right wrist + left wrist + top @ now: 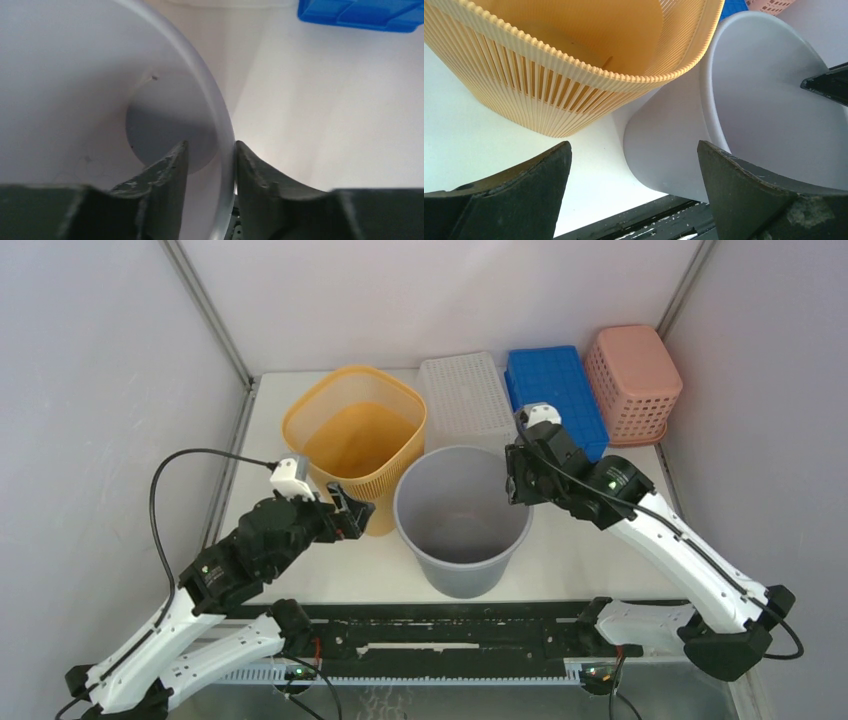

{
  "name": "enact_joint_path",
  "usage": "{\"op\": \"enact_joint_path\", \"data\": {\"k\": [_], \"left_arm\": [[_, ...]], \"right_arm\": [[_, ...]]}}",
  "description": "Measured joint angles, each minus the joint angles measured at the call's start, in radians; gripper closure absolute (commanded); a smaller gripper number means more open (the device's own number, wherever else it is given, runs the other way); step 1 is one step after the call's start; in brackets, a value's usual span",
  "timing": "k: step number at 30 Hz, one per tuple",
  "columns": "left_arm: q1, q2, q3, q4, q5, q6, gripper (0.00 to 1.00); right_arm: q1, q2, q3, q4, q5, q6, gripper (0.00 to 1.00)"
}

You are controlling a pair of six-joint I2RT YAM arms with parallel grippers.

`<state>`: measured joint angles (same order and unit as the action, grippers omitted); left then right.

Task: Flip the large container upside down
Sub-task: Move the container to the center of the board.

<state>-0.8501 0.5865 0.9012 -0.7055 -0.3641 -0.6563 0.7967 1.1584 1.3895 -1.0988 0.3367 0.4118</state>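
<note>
The large container is a grey plastic bucket (462, 540), open end up, in the middle of the table. It leans a little in the left wrist view (669, 145). My right gripper (518, 483) is opening around the bucket's right rim, one finger inside the bucket (75, 75) and one outside; the rim sits between the fingertips (211, 146). My left gripper (356, 512) is open and empty, high beside the bucket's left side, just in front of the yellow basket (352, 435). Its fingers frame the bucket's lower wall and the table (634, 145).
The yellow ribbed basket (549, 100) stands close behind and left of the bucket, nearly touching it. A white tray (465, 395), a blue crate (555, 395) and a pink basket (632, 380) line the back right. A black rail (450, 635) runs along the near edge.
</note>
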Motion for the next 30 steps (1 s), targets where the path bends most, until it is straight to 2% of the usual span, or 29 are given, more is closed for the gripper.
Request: {"op": "enact_joint_path", "data": {"k": [2, 9, 19, 30], "left_arm": [[0.000, 0.006, 0.000, 0.000, -0.004, -0.008, 0.00], [0.000, 0.062, -0.005, -0.017, -0.056, -0.062, 0.00], [0.120, 0.200, -0.044, -0.022, -0.070, -0.103, 0.00], [0.280, 0.300, -0.044, 0.042, -0.011, -0.059, 0.00]], "right_arm": [[-0.017, -0.016, 0.000, 0.002, -0.005, -0.008, 0.31], [-0.025, -0.057, 0.000, 0.010, -0.034, -0.008, 0.16], [-0.025, -0.148, -0.001, 0.033, -0.063, 0.000, 0.15], [-0.025, -0.164, -0.013, 0.032, -0.075, 0.007, 0.15]]}}
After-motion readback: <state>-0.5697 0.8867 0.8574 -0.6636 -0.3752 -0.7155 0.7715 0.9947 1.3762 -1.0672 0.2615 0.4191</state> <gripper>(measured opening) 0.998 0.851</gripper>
